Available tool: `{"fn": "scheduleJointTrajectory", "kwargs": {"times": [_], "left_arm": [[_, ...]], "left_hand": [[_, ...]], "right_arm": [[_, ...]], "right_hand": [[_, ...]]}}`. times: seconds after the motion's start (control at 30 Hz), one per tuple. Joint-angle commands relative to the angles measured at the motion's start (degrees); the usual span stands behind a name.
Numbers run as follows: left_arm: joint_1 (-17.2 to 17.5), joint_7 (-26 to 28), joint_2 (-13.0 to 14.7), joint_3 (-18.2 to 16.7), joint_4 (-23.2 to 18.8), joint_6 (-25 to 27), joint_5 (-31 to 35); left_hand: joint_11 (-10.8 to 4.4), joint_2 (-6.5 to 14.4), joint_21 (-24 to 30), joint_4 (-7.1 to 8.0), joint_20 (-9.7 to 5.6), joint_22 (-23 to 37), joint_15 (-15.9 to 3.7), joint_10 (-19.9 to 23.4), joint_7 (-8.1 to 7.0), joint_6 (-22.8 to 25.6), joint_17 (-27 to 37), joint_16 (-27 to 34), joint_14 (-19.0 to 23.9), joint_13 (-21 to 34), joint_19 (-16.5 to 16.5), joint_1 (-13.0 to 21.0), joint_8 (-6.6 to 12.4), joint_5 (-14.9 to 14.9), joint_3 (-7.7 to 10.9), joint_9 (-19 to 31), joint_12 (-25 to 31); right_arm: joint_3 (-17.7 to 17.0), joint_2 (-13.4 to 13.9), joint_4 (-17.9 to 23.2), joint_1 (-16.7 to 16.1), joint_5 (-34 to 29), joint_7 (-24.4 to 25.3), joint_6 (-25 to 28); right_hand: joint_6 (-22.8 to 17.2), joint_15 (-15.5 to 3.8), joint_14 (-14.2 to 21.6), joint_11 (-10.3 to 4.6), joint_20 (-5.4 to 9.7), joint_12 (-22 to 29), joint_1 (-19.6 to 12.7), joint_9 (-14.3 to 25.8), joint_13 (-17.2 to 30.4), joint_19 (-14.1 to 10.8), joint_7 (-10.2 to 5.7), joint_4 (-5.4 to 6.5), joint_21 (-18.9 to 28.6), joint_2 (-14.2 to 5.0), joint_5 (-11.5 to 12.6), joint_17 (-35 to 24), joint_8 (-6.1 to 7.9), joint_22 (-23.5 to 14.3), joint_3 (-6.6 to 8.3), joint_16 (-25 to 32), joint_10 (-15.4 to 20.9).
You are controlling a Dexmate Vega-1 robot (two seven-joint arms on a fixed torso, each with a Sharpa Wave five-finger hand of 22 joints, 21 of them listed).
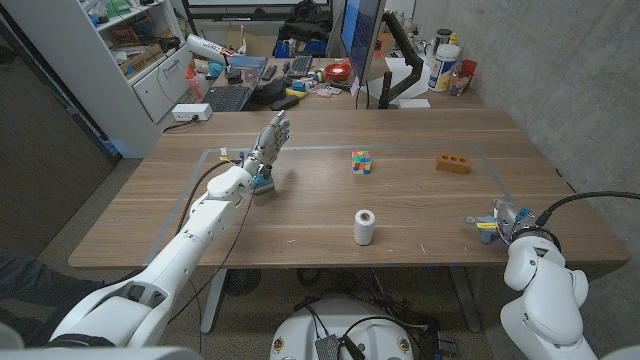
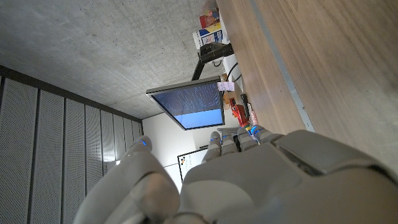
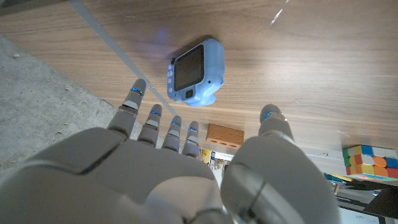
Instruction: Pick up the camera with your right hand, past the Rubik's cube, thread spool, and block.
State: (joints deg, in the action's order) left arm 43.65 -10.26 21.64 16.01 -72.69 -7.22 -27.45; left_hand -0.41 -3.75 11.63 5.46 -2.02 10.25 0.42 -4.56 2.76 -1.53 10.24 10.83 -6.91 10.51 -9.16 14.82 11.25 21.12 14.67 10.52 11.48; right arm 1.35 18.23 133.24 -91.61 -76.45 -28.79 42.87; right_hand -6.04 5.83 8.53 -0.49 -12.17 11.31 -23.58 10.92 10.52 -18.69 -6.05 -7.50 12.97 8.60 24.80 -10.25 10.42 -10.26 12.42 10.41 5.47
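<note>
Hovering over the table's [image 1: 300, 230] right front corner, at about four o'clock from the centre: the right hand [image 1: 503, 222], fingers [image 3: 151, 122] spread apart and holding nothing, as seen from the right wrist. Lying on the wood just beyond those fingertips, untouched: the camera [image 3: 194, 71], small and blue, dark screen facing up, seen in the right wrist view; partly hidden by the hand in the head view, where only a bit of blue shows [image 1: 486, 226]. Standing farther back, at about two o'clock from the table centre: the orange block [image 1: 453, 163], with holes along its side, well apart from the camera. Sitting near the centre, slightly toward twelve o'clock: the Rubik's cube [image 1: 361, 162]. Standing upright toward six o'clock from the cube, near the front edge: the white thread spool [image 1: 364, 226]. Raised over the left part of the table at about ten o'clock: the left hand [image 1: 266, 143], fingers stretched out and apart, gripping nothing. Resting on the wood just beneath that wrist: a small blue object [image 1: 262, 184], too small to identify. Cluttering the background at twelve o'clock: a desk with a monitor [image 1: 360, 35] and a laptop [image 1: 233, 92].
</note>
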Motion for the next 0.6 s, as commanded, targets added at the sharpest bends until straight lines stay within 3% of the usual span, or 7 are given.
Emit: {"fn": "scheduleJointTrajectory", "kwargs": {"times": [0.03, 0.6], "left_arm": [[-0.5, -0.3, -0.2, 0.0, 0.9, -0.1, 0.0], [-0.5, -0.2, -0.3, 0.2, 1.0, 0.2, 0.1]], "left_hand": [[-0.12, 0.6, -0.2, 0.03, -0.9, 0.2, -0.01, -0.4, 0.1, 0.1, 0.2, -0.2, -0.6, 0.3, -0.6, 0.1, -0.04, 0.5, -0.09, 0.1, 0.0], [-0.16, 0.7, -0.2, 0.06, -0.67, 0.2, 0.07, -0.4, 0.06, 0.0, 0.2, -0.2, -0.7, 0.3, -0.7, 0.1, -0.06, 0.5, -0.3, 0.1, 0.0]], "right_arm": [[0.2, 0.1, -0.6, 0.5, 0.3, -0.8, 1.1], [-0.1, 0.8, -2.2, 0.7, 3.1, -0.1, 2.6]], "right_hand": [[0.3, 0.07, 0.6, 0.04, 0.01, 0.5, -0.5, 0.2, 0.3, -0.8, -0.61, -0.11, 0.5, -0.16, 0.4, -0.2, 0.6, -0.3, -0.28, 0.5, 0.4], [0.2, -0.28, 0.1, -0.07, -0.02, 0.6, -1.0, 0.2, 0.3, -3.7, -0.76, -0.14, 1.2, -0.49, 0.5, -0.2, 0.77, -0.3, -0.48, 0.3, 0.4]]}}
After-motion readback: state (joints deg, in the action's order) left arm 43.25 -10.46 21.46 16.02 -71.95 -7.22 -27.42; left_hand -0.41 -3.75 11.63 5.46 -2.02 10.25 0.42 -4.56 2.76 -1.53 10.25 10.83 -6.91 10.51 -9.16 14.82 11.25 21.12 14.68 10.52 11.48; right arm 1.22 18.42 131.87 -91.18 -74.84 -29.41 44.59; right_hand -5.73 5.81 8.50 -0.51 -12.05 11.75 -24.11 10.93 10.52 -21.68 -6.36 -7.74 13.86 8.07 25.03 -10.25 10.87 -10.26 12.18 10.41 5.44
